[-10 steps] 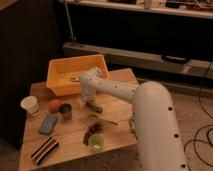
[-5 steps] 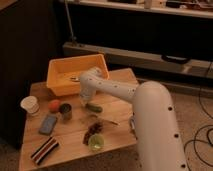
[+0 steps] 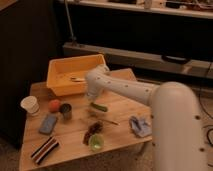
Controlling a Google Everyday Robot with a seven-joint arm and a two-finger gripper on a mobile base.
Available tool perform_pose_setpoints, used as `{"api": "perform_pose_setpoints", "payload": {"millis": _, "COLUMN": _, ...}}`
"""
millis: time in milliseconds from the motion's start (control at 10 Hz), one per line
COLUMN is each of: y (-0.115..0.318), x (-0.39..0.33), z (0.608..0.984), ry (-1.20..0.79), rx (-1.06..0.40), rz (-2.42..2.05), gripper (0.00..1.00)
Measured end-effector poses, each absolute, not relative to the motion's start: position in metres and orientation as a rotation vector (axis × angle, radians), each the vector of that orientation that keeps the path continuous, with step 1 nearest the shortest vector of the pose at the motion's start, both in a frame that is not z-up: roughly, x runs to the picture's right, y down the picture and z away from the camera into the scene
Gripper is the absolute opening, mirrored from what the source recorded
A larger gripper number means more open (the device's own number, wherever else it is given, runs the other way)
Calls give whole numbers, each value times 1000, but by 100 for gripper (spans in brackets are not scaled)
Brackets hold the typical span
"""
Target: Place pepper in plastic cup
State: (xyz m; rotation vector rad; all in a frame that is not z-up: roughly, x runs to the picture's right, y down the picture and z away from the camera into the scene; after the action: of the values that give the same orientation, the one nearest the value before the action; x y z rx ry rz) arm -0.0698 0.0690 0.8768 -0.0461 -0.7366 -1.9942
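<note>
Gripper [image 3: 93, 98] holding pepper [image 3: 99, 106]; plastic cup [image 3: 96, 143] well apart, table [image 3: 125, 111] front.

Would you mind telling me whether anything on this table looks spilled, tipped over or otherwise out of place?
Nothing stands out. The plastic cup, white paper cup and metal cup all stand upright with no spill visible. The pepper hangs from the gripper, not yet in the cup.

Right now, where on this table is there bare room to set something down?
Bare tabletop: between the striped bar and plastic cup, and between the pepper and blue cloth. Crowded: paper cup, orange, metal cup, left of the gripper near the pepper.
</note>
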Motion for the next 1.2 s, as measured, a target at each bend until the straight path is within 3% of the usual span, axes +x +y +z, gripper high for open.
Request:
{"api": "perform_pose_setpoints", "payload": {"millis": 500, "y": 44, "x": 15, "z": 778, "ry": -663, "rx": 194, "rz": -1710, "gripper": 0}}
{"api": "perform_pose_setpoints", "payload": {"millis": 600, "y": 39, "x": 21, "z": 749, "ry": -696, "rx": 317, "rz": -1620, "gripper": 0}}
{"api": "perform_pose_setpoints", "payload": {"millis": 900, "y": 50, "x": 4, "z": 706, "ry": -824, "rx": 541, "rz": -1492, "gripper": 0}}
{"api": "perform_pose_setpoints", "payload": {"millis": 1200, "y": 72, "x": -37, "z": 679, "ry": -915, "rx": 636, "rz": -1469, "gripper": 0}}
